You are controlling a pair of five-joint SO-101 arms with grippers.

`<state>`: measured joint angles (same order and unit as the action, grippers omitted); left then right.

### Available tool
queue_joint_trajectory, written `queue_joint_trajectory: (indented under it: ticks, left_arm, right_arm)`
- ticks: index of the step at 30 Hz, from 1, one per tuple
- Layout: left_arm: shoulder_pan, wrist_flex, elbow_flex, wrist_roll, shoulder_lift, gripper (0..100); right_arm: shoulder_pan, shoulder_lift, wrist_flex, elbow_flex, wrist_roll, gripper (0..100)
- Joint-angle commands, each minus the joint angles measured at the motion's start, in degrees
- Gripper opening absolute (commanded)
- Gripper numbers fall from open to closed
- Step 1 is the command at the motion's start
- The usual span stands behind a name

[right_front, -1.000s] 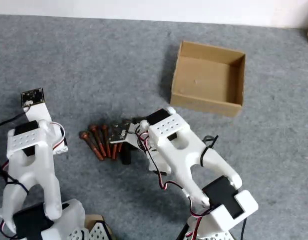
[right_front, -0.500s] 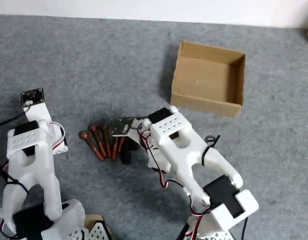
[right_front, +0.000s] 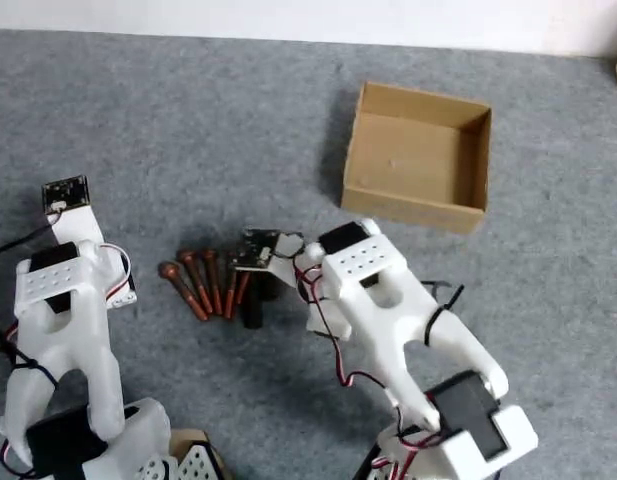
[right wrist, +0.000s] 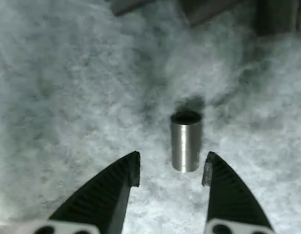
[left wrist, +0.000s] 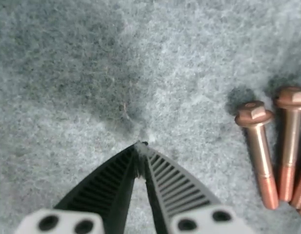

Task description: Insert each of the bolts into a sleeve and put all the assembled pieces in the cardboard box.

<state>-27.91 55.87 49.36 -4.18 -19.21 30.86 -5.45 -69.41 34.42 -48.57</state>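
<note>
Several copper bolts (right_front: pixel 203 283) lie side by side on the grey carpet, and two bolts (left wrist: pixel 257 148) lie close to my left gripper. That left gripper (left wrist: pixel 141 145) is shut, with its tips on bare carpet beside the bolt heads. A short metal sleeve (right wrist: pixel 185 141) lies on its side on the carpet. My right gripper (right wrist: pixel 170 168) is open, with the sleeve's near end between its fingers and nearer one fingertip, not touching it. In the high view the right arm (right_front: pixel 358 270) hangs over the right end of the bolt row. The cardboard box (right_front: pixel 418 205) sits open at the back right.
Dark blurred shapes (right wrist: pixel 209 9) lie beyond the sleeve; I cannot tell what they are. The left arm (right_front: pixel 58 285) stands at the left of the bolts. Bare carpet lies between the bolts and the box.
The right arm has shifted a little to the right and away. The left arm has not moved.
</note>
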Motion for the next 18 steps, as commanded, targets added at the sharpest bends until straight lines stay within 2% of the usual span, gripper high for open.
queue_joint_trajectory:
  ticks: [1,7,18]
  left_arm:
    - [0.22,-0.7,-0.22,0.0,-1.54,1]
    - [0.22,-0.7,-0.13,0.0,-1.54,1]
    - [0.22,-0.7,-0.04,0.0,-1.89,1]
  right_arm:
    - [-1.36,2.42,2.59,1.19,-1.14,20.6]
    - [-2.51,10.51,11.12,1.8,-1.14,20.6]
    - [-1.01,13.67,9.54,1.36,0.0,20.6]
